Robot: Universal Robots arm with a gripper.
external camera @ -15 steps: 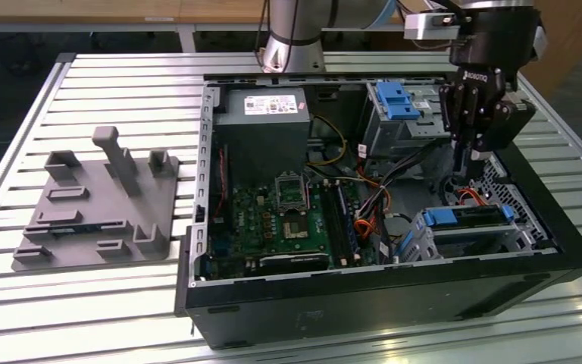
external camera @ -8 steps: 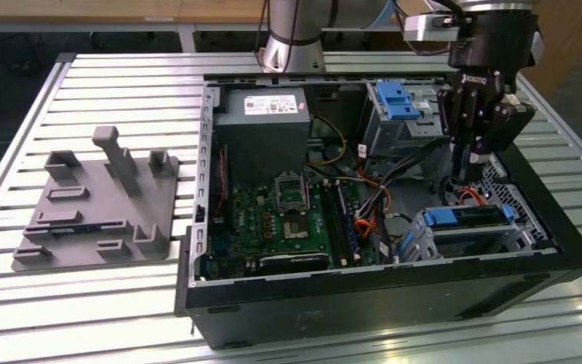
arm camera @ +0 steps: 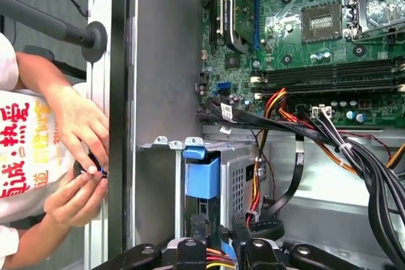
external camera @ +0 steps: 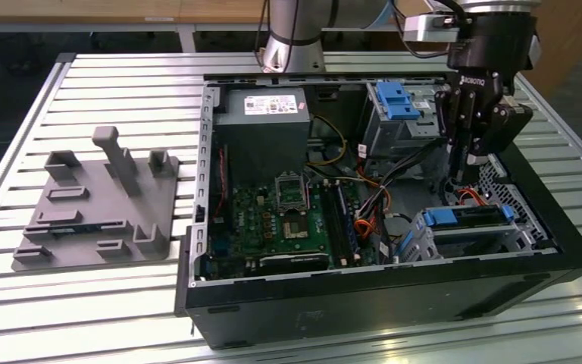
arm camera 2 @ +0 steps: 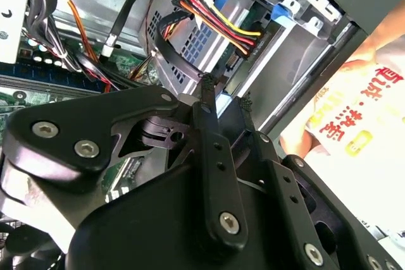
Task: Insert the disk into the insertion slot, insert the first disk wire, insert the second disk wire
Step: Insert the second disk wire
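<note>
So the arm [external camera: 293, 30] is standing at the far edge of the desk [external camera: 119, 83] and reaching into the open computer case [external camera: 372, 303]. Its black wrist is pointing down at a clear tilt over the case corner on the exterior view's right. The end effector [external camera: 468, 173] is hanging just above the insertion slot [external camera: 514, 231], and as far as I can see it isn't touching it.

The disk [external camera: 465, 218] is already sitting in that slot, with its blue carrier showing along the edge of the cage. In the first wrist view the carrier's blue tab [arm camera: 202, 178] is sitting right ahead of the tips.

In both wrist views the fingers [arm camera 2: 206, 93] are sitting a narrow gap apart, and I'm not seeing anything clamped between the tips. In the second wrist view a wire bundle [arm camera 2: 218, 20] of red, yellow and black leads with a dark plug is lying just past the tips, near them but apart.

A person [arm camera: 19, 143] in a white shirt is waiting outside the case wall, pinching a small dark thing [arm camera: 98, 172] between both hands. A grey fixture [external camera: 99, 205] is sitting on the desk, well away on the exterior view's left.
</note>
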